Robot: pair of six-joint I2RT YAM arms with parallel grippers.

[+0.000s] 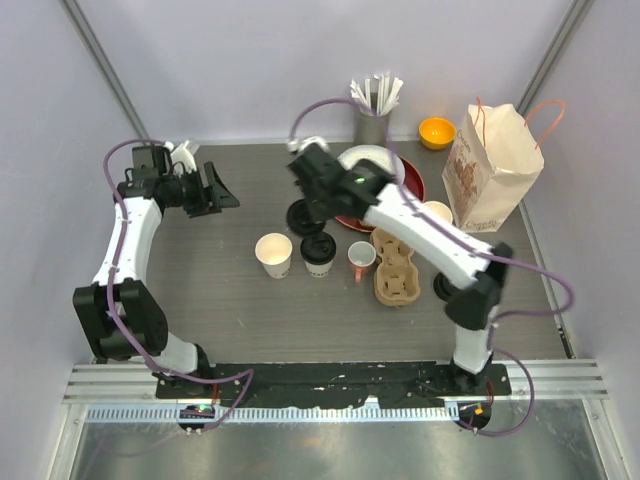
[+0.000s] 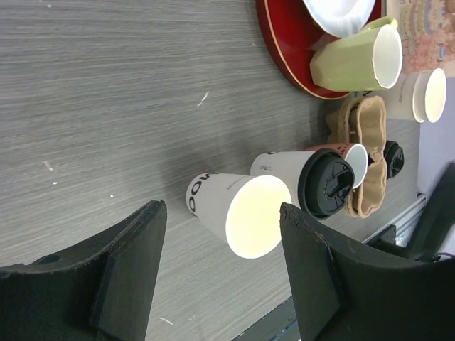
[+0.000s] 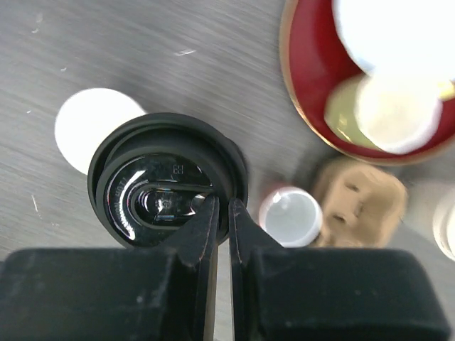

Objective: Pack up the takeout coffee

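A grey wood-grain tabletop (image 1: 200, 290) is sitting between pale walls. The right end effector (image 3: 222, 202) is hovering over the middle, its fingers nearly closed and pinching the rim of a black lid (image 3: 160, 188). Just nearer the bases, an open cup (image 1: 274, 253) and a lidded cup (image 1: 319, 255) are standing side by side, apart from that end effector. The left end effector (image 1: 222, 190) is hanging wide and holding nothing at the far left, facing both cups. A pink-handled mug (image 1: 361, 258) and a cardboard carrier (image 1: 395, 268) are standing right of the lidded cup. Behind them, a red plate (image 1: 410, 185) is carrying a green mug (image 2: 352, 60), with the right arm crossing above it. A paper bag (image 1: 490, 175) is standing far right.
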